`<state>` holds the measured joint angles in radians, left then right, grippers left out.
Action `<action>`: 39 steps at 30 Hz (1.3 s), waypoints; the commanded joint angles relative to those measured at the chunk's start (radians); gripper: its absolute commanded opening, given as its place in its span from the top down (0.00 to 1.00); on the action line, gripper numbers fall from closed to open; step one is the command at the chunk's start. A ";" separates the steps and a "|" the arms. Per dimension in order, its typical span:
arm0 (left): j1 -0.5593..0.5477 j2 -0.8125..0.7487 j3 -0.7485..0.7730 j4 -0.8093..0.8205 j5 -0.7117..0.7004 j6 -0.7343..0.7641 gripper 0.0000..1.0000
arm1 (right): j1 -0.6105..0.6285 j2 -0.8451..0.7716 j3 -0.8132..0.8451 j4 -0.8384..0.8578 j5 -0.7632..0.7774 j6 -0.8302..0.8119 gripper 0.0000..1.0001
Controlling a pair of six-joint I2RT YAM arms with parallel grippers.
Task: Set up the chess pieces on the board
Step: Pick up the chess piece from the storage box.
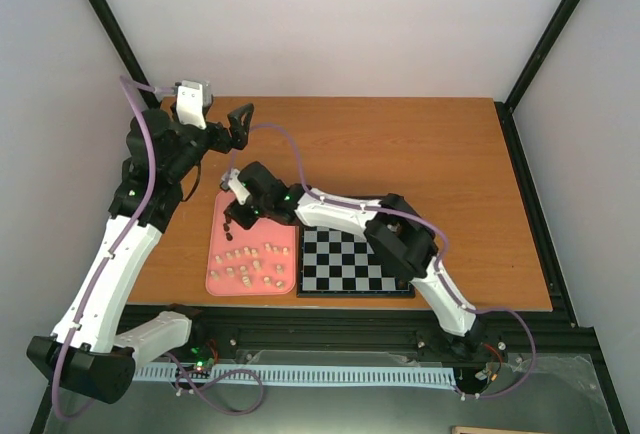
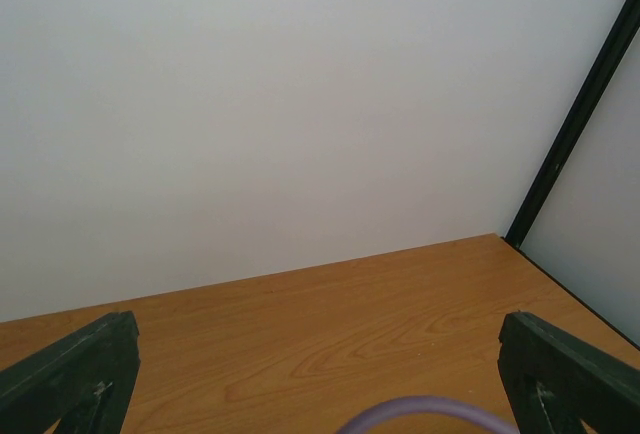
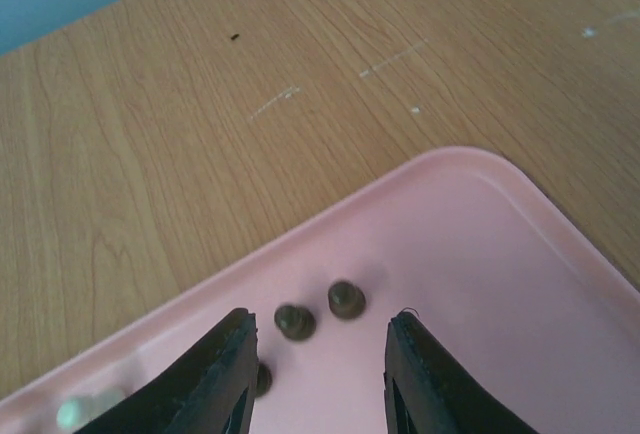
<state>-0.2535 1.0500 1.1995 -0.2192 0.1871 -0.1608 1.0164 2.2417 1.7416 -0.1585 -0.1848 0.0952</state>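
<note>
Closest to me, by the arm bases, the board (image 1: 335, 264) lies flat on the bench (image 1: 400, 154). None of the squares I can see has anything on it, though the right arm covers part of it. Just beside it on the left is a pink tray (image 1: 211, 254), and that is where the pieces (image 1: 252, 266) are. Pale ones lie in a loose scatter toward the near end, with a few dark ones farther up.

The right gripper (image 3: 320, 374) hangs over the tray's far end, jaws partly spread and holding nothing. In its wrist view two dark pieces (image 3: 295, 321) sit close together just ahead of the gap. A third is half hidden behind one finger, and a pale blur lies off toward the tray's edge.

The pieces look tiny, hard and light, with rounded tops. I'd judge them easy to lift but quick to tip, roll or squirt out of a pinch. The best hold is probably straight down and across the body, low enough not to slip off the head. The two neighbours sit so close that a finger could knock the other one.

Farther back, the left gripper (image 1: 240, 126) is up off the bench, jaws spread wide and empty, facing the back wall.

No brand, label or writing is readable anywhere.
</note>
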 commanded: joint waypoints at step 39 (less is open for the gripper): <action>-0.003 -0.006 0.002 0.007 -0.046 0.020 0.00 | -0.032 0.273 0.323 -0.137 -0.012 -0.039 0.97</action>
<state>-0.2535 1.0443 1.1973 -0.2199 0.1490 -0.1596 0.9878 2.5278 2.0693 -0.2958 -0.2199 0.0547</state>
